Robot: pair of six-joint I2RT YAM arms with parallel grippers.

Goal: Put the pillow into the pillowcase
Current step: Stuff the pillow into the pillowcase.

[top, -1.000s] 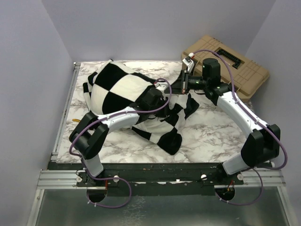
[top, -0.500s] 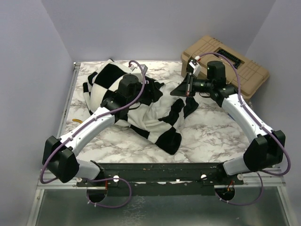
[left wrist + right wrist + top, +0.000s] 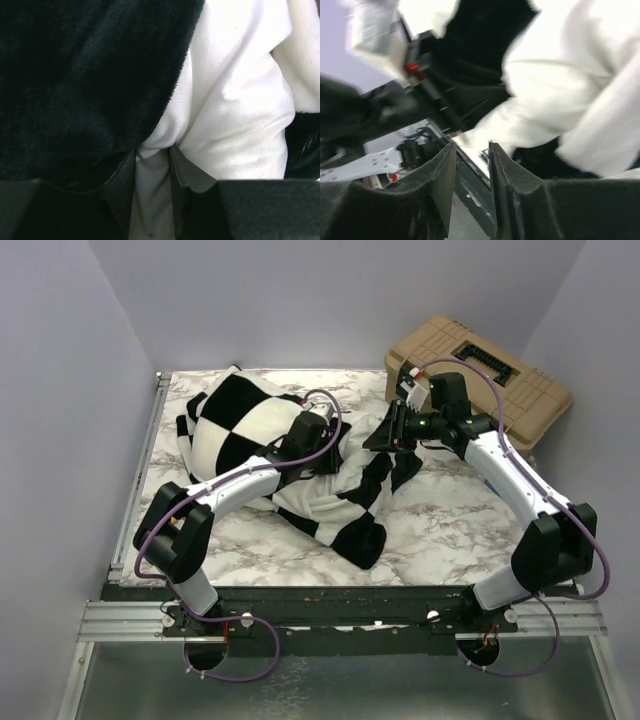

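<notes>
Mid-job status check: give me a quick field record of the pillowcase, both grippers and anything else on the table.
pillowcase: checkered; puffed full at the far left, limp and crumpled toward the near right
left gripper: over the case's middle, white fabric between its jaws; grip unclear
right gripper: at the case's right edge, open, jaws empty
tan box: far right corner, behind the right arm

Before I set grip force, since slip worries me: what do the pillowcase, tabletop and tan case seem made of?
The pillowcase: probably soft plush or velvety fabric; up close, its black square shows a fuzzy nap at the edge. The tabletop: marble-look surface, grey veins on white, possibly laminate. The tan case: likely moulded matte plastic, with a ribbed lid.
</notes>
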